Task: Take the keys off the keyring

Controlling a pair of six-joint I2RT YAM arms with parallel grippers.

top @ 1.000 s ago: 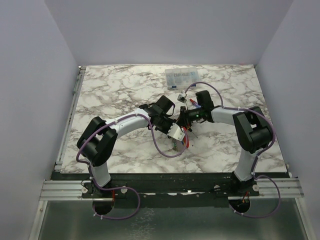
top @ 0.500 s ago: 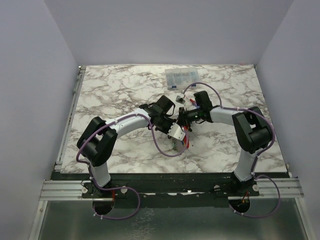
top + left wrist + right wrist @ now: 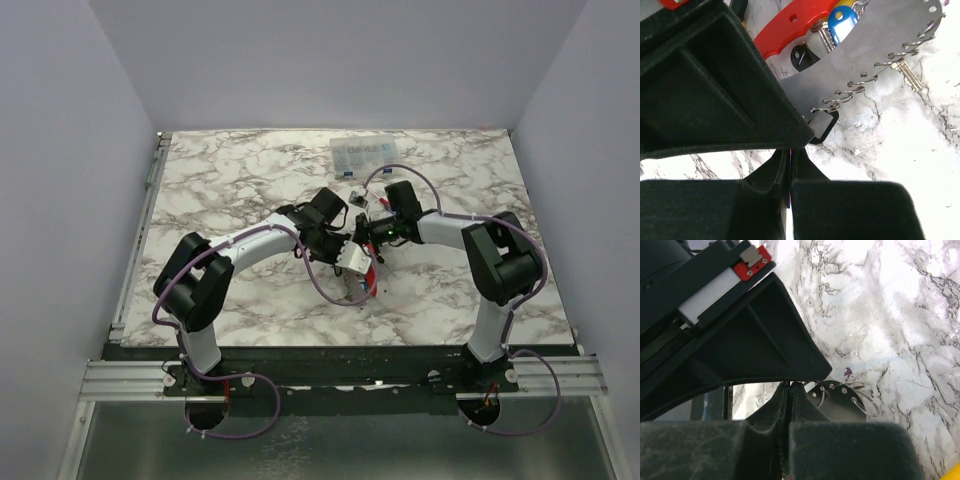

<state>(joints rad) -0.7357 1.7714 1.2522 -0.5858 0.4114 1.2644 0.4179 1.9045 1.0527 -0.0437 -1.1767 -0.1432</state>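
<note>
Got the left gripper (image 3: 790, 152) squeezed fully together, nose to nose with the right gripper (image 3: 790, 386), also pinched tight. Can't tell whether either really bites anything. Just past the tips, seeing the keyring (image 3: 875, 45) against the marble table (image 3: 900, 170), with its grey strip running long-ways from the fingertips toward top right in the left wrist view and its red band arcing above. Spotted the keys (image 3: 842, 27) bunched between band and strip, blue, yellow and black heads, plus one bare key poking lower right.
</note>
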